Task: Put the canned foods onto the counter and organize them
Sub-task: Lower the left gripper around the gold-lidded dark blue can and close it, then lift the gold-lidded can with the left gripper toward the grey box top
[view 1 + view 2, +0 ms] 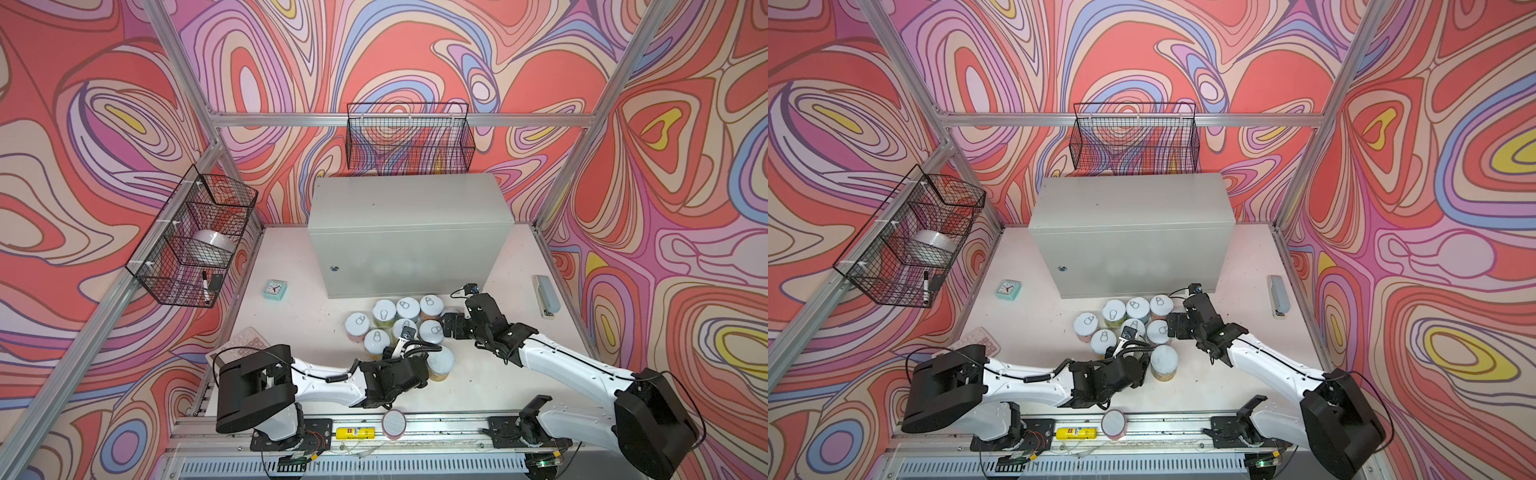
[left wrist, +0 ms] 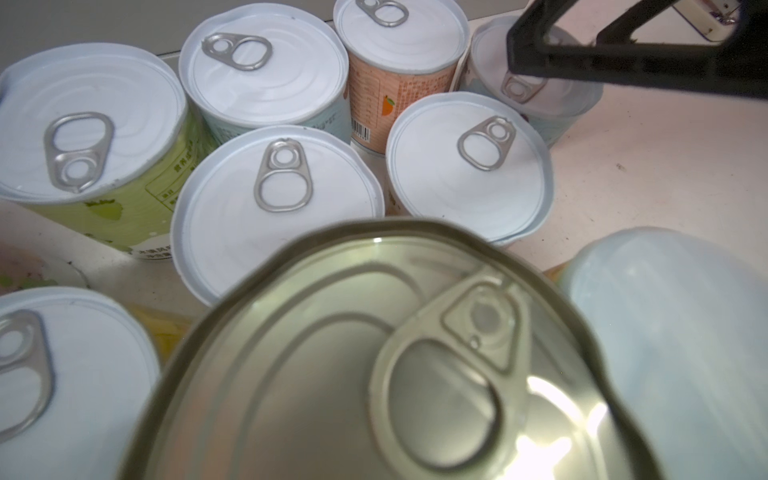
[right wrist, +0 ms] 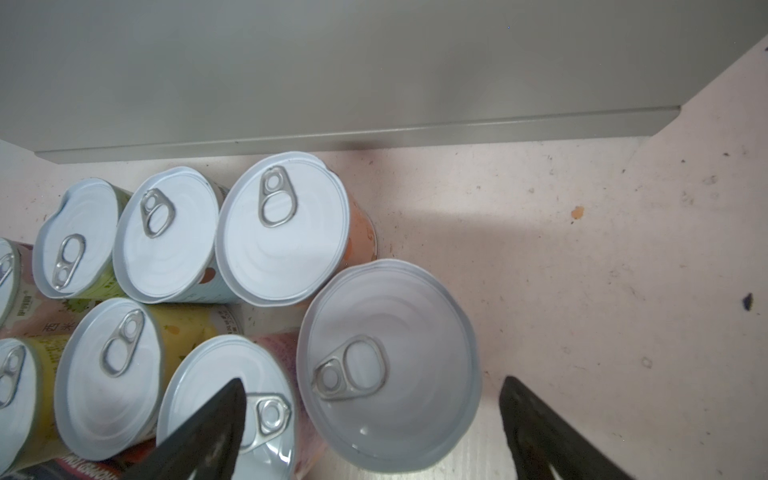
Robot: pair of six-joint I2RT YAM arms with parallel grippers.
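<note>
In both top views the grey counter (image 1: 411, 224) stands at the back of the table (image 1: 299, 316). The cans (image 1: 384, 312) stand packed together on the table, just in front of it. Around them lie one clock (image 1: 275, 289), one calculator (image 1: 245, 347), one stapler (image 1: 547, 296), one yellow tube (image 1: 355, 433) and one round disc (image 1: 394, 423). Two wire baskets (image 1: 1133, 137) hang on the walls. I count seven white lids and one taller can (image 1: 440, 362) with a pale lid. The left gripper (image 1: 409, 369) sits low in the pile, and its arm hides some cans. The right gripper (image 1: 449, 325) is at the pile's right side.

In the left wrist view a metal-lid can (image 2: 374, 353) fills the near part. No fingers show, so I cannot tell if the left gripper holds it. Behind it are seven white lids. One black finger (image 2: 623, 66) of the right gripper covers part of the far one.

In the right wrist view the right gripper is wide open and holds nothing. One can stands between its fingers, not touching. Eight white lids show here.
</note>
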